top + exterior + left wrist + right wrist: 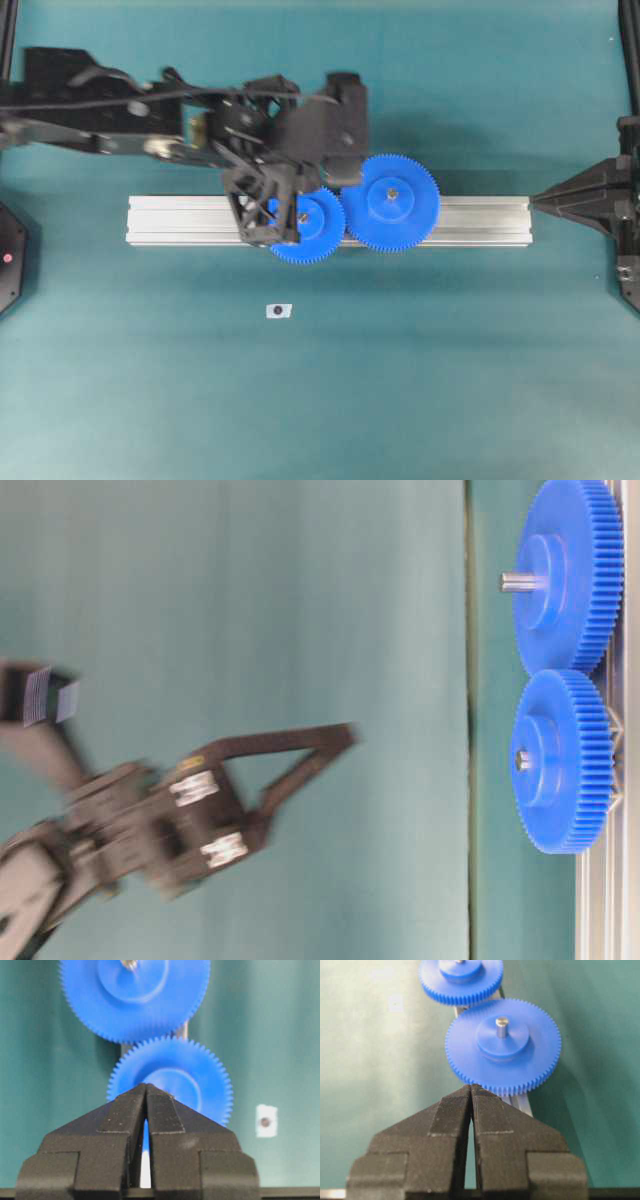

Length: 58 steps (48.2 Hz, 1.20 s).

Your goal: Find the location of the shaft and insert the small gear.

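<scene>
The small gear [309, 228] sits meshed beside the larger gear [390, 202] (apparently seated); left gripper [145, 1088] closed, empty, right gripper [470, 1089] closed too.

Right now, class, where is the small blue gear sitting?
In the overhead view the small gear lies on the aluminium rail, left of centre, its teeth meeting the larger blue gear on its right, with the left gripper over its left edge.

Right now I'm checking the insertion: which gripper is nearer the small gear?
Left. The left gripper sits over the small gear; the right gripper waits past the rail's far end.
</scene>
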{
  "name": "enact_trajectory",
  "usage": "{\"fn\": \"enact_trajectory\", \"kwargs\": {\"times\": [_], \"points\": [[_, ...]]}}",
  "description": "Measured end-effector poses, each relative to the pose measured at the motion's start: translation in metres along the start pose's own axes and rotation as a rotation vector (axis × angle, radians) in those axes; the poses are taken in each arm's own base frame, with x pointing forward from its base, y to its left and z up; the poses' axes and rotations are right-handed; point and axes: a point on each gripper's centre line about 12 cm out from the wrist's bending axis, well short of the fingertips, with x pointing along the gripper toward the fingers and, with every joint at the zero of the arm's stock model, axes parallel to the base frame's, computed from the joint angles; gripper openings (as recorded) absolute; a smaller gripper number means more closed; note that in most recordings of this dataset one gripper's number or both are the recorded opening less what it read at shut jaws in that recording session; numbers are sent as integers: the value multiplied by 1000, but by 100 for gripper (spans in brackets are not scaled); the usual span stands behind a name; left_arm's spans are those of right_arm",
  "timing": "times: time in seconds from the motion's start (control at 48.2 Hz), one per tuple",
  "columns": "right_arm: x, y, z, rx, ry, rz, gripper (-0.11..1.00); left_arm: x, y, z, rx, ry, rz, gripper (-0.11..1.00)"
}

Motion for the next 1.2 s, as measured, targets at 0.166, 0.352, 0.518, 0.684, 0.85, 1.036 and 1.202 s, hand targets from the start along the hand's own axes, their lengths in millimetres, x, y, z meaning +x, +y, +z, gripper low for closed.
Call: {"fn": "enact_trajectory", "kwargs": {"times": [0.166,0.352,0.518,0.684,0.85,1.036,1.202], "points": [[0,0,1,0,-8,1,8,-18,-7,-5,7,-58,-5,6],[0,0,1,1,-9,2,7,-22,-16,-16,-16,-109,-16,22],[0,0,1,-1,-7,2,7,-29,-20,-28,-86,-156,-24,61],[0,0,1,1,-9,2,7,-34,-24,-39,-112,-173,-31,88],[0,0,1,2,-9,1,8,-40,-31,-47,-103,-176,-45,86],[-1,0,0,2,0,1,7,-49,-35,-49,-101,-204,-54,86],[-1,0,0,2,0,2,7,-54,-36,-54,-101,-231,-56,86]]}}
